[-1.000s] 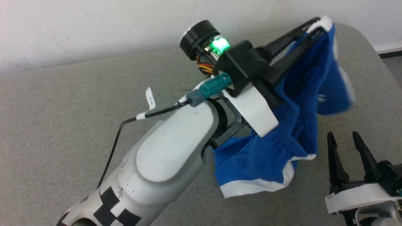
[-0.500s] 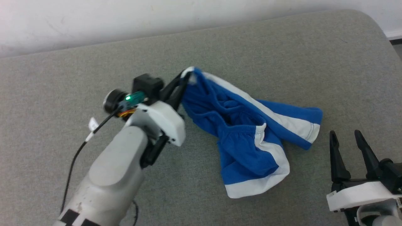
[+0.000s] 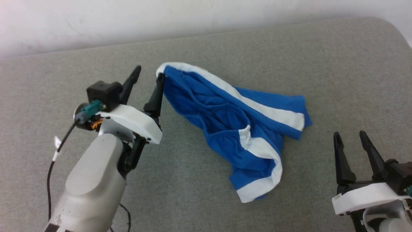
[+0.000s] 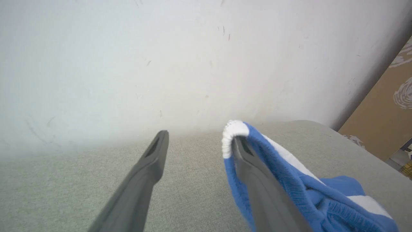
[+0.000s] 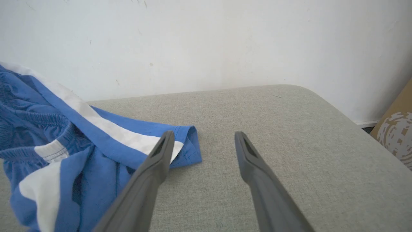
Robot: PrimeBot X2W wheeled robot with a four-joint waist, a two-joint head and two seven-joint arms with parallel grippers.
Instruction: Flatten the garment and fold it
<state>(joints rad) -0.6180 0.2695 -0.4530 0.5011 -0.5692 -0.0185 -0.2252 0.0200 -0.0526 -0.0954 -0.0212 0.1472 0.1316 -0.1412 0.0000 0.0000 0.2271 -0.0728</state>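
Stretching diagonally far-left to near-right, the garment seemingly snags left tool.

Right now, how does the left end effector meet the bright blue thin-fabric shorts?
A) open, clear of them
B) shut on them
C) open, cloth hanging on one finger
C: the left end effector is open, the white hem of the bright blue shorts draped over one finger.
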